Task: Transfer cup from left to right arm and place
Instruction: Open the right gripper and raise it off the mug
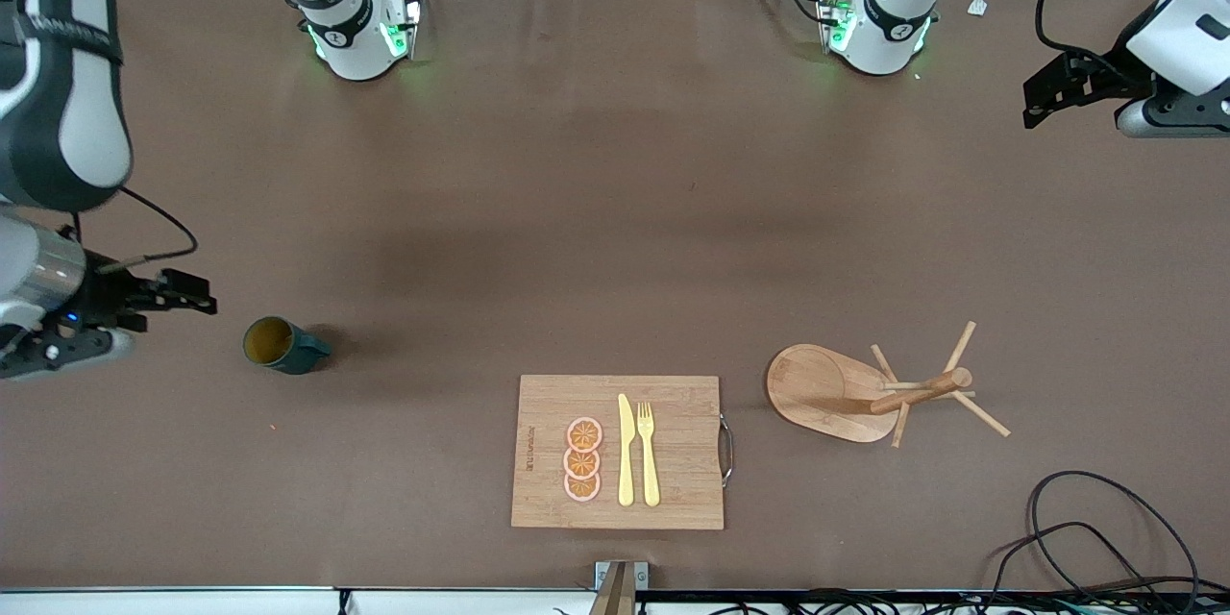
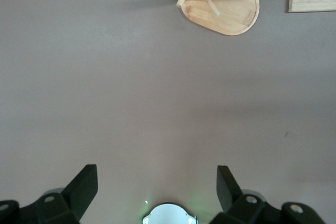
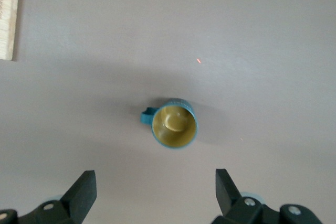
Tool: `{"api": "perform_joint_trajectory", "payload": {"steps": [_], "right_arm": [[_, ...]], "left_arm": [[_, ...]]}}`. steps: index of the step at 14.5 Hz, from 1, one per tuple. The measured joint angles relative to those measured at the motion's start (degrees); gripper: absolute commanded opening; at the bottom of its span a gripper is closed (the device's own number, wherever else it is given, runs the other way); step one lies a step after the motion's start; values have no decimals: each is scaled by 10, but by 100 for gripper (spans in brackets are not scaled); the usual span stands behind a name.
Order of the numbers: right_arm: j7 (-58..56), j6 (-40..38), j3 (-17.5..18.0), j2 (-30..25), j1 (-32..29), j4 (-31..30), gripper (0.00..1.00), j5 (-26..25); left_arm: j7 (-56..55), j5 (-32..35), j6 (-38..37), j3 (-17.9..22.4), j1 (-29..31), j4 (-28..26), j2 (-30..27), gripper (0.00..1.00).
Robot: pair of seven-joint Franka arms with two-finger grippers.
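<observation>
Teal and ribbed, the cup (image 1: 283,345) is seen upright on the surface (image 1: 615,211) near the edge at the right arm's end, alone, with nothing grasping it. The right end effector (image 1: 183,293) hangs released well above the table; the left end effector (image 1: 1043,96), also released, waits at the other end. The placing seems done, so only a retreat is probably called for. Counted: one cup, one mug tree (image 1: 884,391), one cutting board (image 1: 620,452), three orange slices (image 1: 582,459), one knife (image 1: 626,450), one fork (image 1: 649,452).

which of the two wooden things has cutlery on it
The cutting board: a yellow knife and fork lie on it beside three orange slices. The mug tree, toward the left arm's end, carries nothing.
</observation>
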Motion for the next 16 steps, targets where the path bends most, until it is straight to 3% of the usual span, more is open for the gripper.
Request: {"api": "perform_joint_trajectory", "payload": {"steps": [7,12,14,16], "right_arm": [[131,-150,-19,-40,-5,98,100,-5],[157,-159,-18,-76,-6,122,100,-17],[157,-163,0,-92,-25,122,100,-19],[157,-164,47,-95,-68,122,100,-23]], "left_arm": [[0,0,1,-1,0,-22,-23,100],[0,0,2,-6,0,-26,-27,100],[0,0,7,-7,0,-26,-27,100],[0,0,10,-7,0,-26,-27,100]]}}
